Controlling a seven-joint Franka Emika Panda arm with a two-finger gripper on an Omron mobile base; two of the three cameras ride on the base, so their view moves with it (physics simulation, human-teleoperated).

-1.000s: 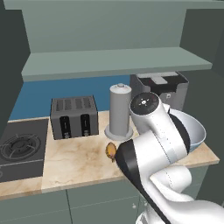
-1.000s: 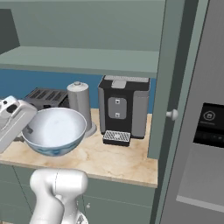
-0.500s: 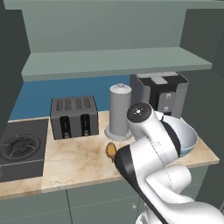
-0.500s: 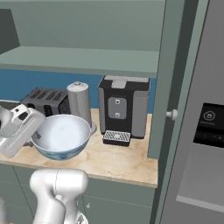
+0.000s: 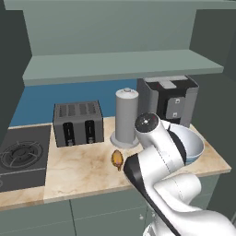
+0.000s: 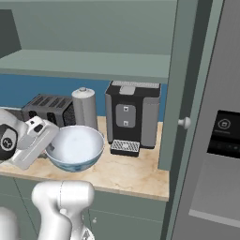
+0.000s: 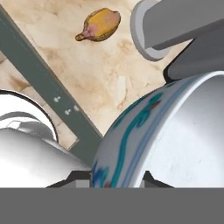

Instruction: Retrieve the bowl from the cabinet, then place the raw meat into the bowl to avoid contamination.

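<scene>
Bowl: out of the cabinet, low over the surface in front of the coffee machine.
End effector: closed on the bowl rim, one finger each side of the wall.
Raw meat: lying on the surface, just before the canister.
Handling: bowl likely stiff, glossy, slippery, breakable; rim pinch suits. Meat likely soft; take across its thick middle.
Hand view: blue pattern outside the bowl, finger placement.
Right base view: whole bowl, empty inside.

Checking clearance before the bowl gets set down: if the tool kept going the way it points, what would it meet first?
Probably the marble counter beyond the held bowl; the raw meat lies off to the side. Depth is uncertain.
</scene>
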